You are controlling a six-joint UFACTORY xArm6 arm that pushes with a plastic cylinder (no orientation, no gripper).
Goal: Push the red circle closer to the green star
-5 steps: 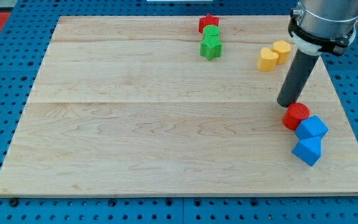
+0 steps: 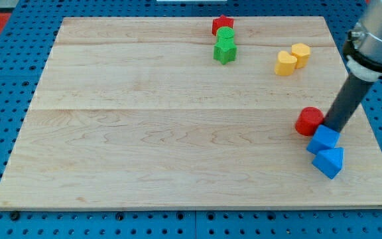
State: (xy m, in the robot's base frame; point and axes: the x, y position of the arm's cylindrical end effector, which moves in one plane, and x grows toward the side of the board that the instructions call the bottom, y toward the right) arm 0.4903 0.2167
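Note:
The red circle (image 2: 308,121) lies near the board's right edge, below the middle. The green star (image 2: 225,50) sits near the view's top centre, far up and to the left of the red circle. My tip (image 2: 329,126) rests on the board just right of the red circle, touching or nearly touching it, and just above the upper blue block (image 2: 323,140). The rod leans up to the view's right.
A green round block (image 2: 225,34) and a red block (image 2: 222,24) stand just above the green star. Two yellow blocks (image 2: 286,64) (image 2: 301,54) lie at the upper right. A second blue block (image 2: 329,161) lies below the first. The wooden board (image 2: 144,133) sits on a blue pegboard.
My tip has moved from the red circle's upper left around to its right side. The red circle has shifted slightly left and the upper blue block slightly left.

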